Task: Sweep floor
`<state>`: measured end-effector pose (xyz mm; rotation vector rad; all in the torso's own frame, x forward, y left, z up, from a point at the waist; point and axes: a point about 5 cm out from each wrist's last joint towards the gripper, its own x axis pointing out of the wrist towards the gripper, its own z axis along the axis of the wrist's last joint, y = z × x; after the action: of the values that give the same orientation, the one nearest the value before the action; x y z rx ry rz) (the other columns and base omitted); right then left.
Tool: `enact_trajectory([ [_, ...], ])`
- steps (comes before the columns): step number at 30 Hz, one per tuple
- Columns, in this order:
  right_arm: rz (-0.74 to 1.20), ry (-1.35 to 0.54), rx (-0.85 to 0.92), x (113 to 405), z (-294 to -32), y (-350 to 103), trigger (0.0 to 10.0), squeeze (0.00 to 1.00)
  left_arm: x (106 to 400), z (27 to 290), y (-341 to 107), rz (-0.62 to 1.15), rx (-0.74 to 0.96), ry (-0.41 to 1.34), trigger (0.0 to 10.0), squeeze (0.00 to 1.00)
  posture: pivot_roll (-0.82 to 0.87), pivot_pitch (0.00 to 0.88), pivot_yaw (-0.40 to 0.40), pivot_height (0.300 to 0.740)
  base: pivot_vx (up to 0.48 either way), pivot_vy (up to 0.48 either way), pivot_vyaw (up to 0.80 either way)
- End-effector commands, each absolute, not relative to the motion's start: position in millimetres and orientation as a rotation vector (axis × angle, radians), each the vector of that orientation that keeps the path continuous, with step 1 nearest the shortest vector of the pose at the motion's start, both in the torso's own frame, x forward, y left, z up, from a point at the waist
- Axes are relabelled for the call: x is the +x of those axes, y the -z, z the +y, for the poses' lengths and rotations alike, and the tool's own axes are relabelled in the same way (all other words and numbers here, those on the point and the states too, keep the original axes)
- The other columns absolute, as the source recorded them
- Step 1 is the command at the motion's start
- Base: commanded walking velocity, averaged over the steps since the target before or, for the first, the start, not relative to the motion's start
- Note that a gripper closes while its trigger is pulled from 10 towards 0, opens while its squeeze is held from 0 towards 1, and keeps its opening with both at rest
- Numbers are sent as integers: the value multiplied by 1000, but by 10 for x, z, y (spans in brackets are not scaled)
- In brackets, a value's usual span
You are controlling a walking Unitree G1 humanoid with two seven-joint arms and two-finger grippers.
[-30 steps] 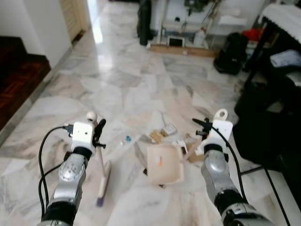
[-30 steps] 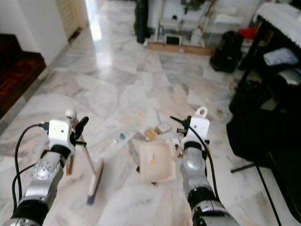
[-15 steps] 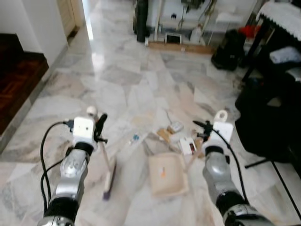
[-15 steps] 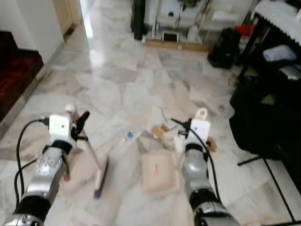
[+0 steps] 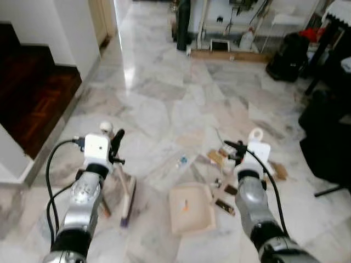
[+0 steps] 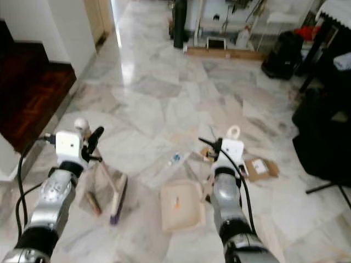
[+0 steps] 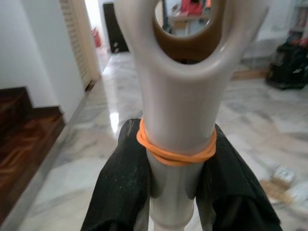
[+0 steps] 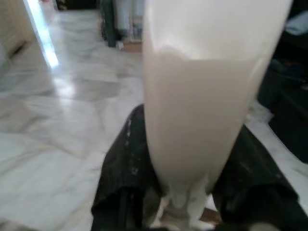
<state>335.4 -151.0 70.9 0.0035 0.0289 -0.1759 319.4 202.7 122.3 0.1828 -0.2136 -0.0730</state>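
Note:
My left gripper [image 5: 113, 147] is shut on the pale broom handle [image 7: 175, 110], which carries an orange rubber band. The broom head [image 5: 127, 204] rests on the marble floor below it. My right gripper [image 5: 236, 151] is shut on the cream handle [image 8: 202, 96] of the dustpan [image 5: 190, 208]. The pan lies flat on the floor with a small orange scrap inside. Litter lies just beyond and to the right of the pan: cardboard bits [image 5: 217, 158], dark scraps [image 5: 223, 205], a small blue-capped item [image 5: 181, 161] and a flat cardboard piece [image 6: 256, 167].
Dark wooden stairs [image 5: 33, 93] and a white wall corner [image 5: 74, 33] stand at the left. Black bags [image 5: 288, 49] and dark furniture [image 5: 329, 148] line the right side. A shelf with bottles [image 5: 227, 41] is at the far end. A brown scrap [image 6: 93, 203] lies beside the broom head.
The whole view has swung left and pulled back, bringing more of the stairs in. Broom head and dustpan now lie nearer me than the litter. Both grippers keep their hold.

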Motion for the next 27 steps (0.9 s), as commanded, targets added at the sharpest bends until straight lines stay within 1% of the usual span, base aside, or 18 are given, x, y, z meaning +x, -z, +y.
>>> enact_trajectory([
  [1,-19,181,26,3402,-1543,-815,10000,0,3233,1981,-1376,-281,191,80,10000,0,105,52,-54,740,0,480,0],
  [14,23,137,24,3392,-1480,-750,10000,0,3229,2091,-1404,-281,212,43,10000,0,107,60,-54,740,0,480,0],
  [22,36,129,22,3385,-1475,-730,10000,0,3222,2108,-1396,-278,216,37,10000,0,105,62,-53,740,0,480,0],
  [25,42,126,17,3381,-1473,-718,10000,0,3223,2128,-1383,-271,224,28,10000,0,105,60,-53,740,0,409,0],
  [27,56,128,9,3377,-1477,-699,10000,0,3221,2149,-1356,-254,246,22,10000,0,105,60,-53,740,0,0,0],
])
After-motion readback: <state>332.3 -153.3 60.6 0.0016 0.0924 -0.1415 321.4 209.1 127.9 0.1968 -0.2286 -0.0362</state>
